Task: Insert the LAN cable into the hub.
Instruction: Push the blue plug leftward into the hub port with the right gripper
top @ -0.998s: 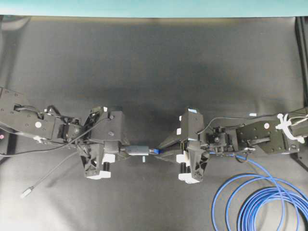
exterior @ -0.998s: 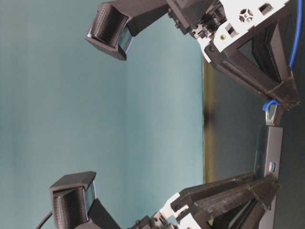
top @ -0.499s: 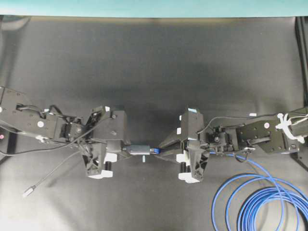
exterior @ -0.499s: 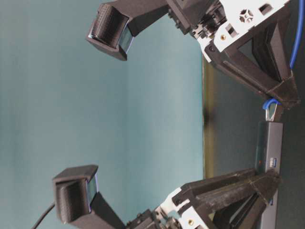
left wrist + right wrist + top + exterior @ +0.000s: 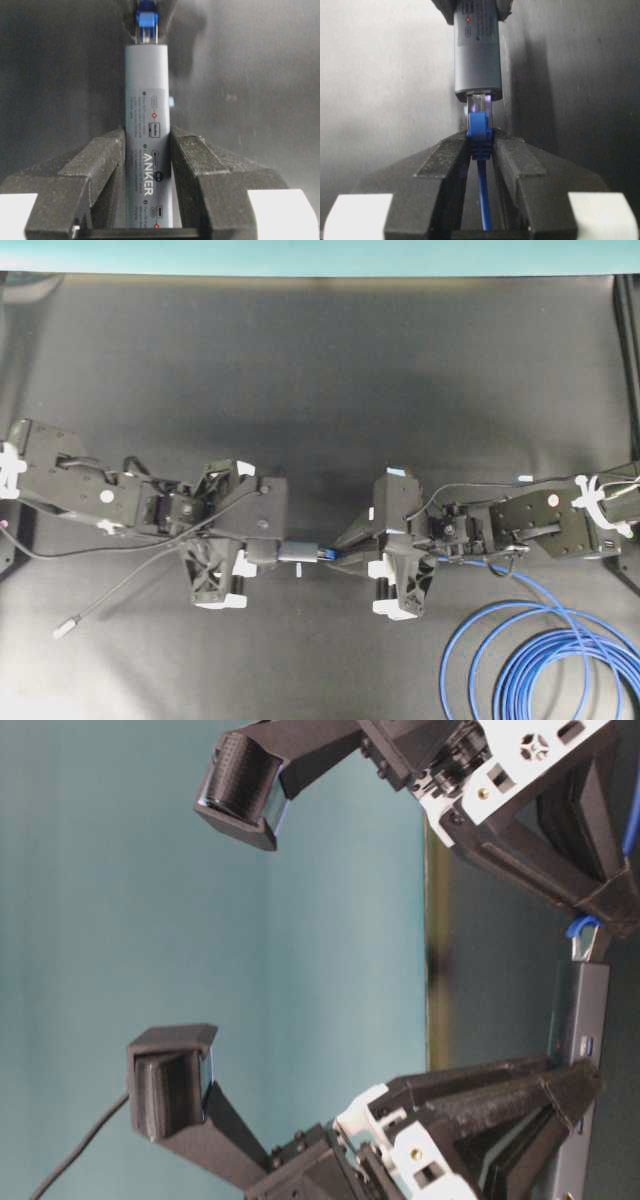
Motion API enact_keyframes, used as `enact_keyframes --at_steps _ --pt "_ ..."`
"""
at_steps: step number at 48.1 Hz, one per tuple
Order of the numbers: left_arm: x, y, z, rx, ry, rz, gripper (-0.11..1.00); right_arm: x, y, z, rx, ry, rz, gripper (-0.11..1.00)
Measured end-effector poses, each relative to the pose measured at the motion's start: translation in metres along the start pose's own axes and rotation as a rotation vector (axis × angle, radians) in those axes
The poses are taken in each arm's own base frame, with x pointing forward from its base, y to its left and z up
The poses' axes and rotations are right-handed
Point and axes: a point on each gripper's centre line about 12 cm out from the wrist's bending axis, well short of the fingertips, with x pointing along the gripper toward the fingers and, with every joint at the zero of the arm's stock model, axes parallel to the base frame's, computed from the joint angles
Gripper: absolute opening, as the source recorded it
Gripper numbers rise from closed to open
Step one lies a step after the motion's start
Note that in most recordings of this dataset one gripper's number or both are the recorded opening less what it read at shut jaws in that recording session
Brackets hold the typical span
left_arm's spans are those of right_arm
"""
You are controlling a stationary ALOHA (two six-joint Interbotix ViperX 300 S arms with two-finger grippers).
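1. Left claw point(image 5: 147, 165) clamped on the hub point(image 5: 147, 125), one finger point(image 5: 100, 170) pressed to each long side of the grey bar.
2. Hub held level above the dark tabletop point(image 5: 320, 370), at the middle of the overhead view, its free end pointing to 3 o'clock there.
3. Right claw point(image 5: 481, 155) closed tight on the LAN cable point(image 5: 484, 200), gripped just behind the blue boot of the plug point(image 5: 479, 106).
4. Clear tip of the plug touching the open port at the hub's end; how deep inside, cannot tell.
5. Rest of the blue cable lying in loops on the tabletop at 5 o'clock in the overhead view.
6. Thin grey cord point(image 5: 125, 590) trailing from the left arm toward 8 o'clock, ending in a small silver plug point(image 5: 67, 626).
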Motion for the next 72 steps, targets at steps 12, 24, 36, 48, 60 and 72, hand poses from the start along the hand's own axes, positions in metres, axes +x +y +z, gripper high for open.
enact_keyframes --at_steps 12,24,36,48,60,72 --pt "0.001 0.001 0.002 -0.002 -0.003 0.002 0.28 0.001 -0.001 0.0 -0.017 0.007 -0.003 0.12" --pt "0.003 0.001 0.001 -0.002 0.003 0.002 0.28 0.003 -0.002 0.002 -0.029 0.002 -0.004 0.12" --pt "0.008 0.001 0.001 -0.002 0.011 0.003 0.28 0.006 -0.001 0.004 -0.052 0.007 -0.005 0.12" --pt "0.01 0.002 -0.001 0.0 0.017 0.004 0.28 0.008 -0.003 0.006 -0.051 0.014 -0.01 0.12" --pt "0.013 0.007 0.007 0.039 0.0 0.013 0.28 0.011 -0.006 0.008 -0.05 0.059 -0.025 0.12" --pt "0.016 0.012 0.017 0.048 -0.016 0.024 0.28 0.013 -0.011 0.006 -0.047 0.076 -0.036 0.12"
